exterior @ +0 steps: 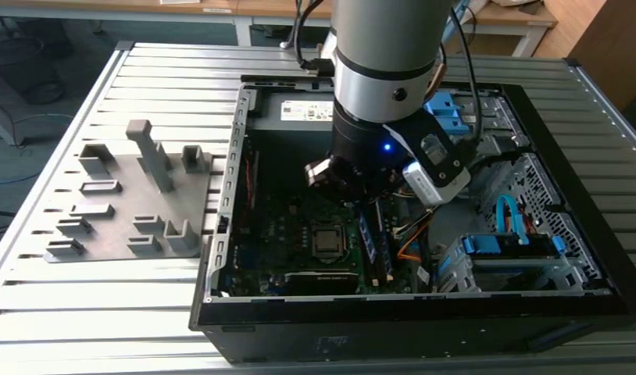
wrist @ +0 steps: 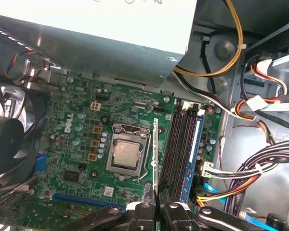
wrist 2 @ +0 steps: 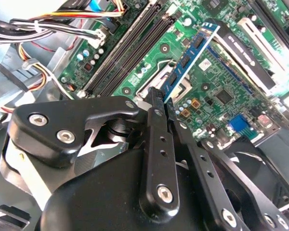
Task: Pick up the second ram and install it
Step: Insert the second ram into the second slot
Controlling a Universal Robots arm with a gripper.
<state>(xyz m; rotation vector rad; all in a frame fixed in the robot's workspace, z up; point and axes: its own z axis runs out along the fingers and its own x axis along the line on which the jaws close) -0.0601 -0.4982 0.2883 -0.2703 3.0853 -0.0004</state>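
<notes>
Black gripper [wrist 2: 159,98] fingers [wrist 2: 154,144] are clamping the second ram [wrist 2: 190,57], which is hanging above the motherboard [wrist: 82,144]. In the exterior view, memory slots [exterior: 376,238] are lying at three o'clock from the processor socket [exterior: 326,241]. Seating it well is probably demanding a stick running parallel over one empty slot.

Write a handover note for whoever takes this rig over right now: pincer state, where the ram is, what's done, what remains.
Pincer: shut on the second ram, gripped near its middle.
Position: inside the open case, the ram is held over the motherboard, edge-on in the first wrist view, between the CPU socket and the memory slots, roughly parallel to them.
Done: pickup.
Left: the ram is not yet seated in a slot.
</notes>
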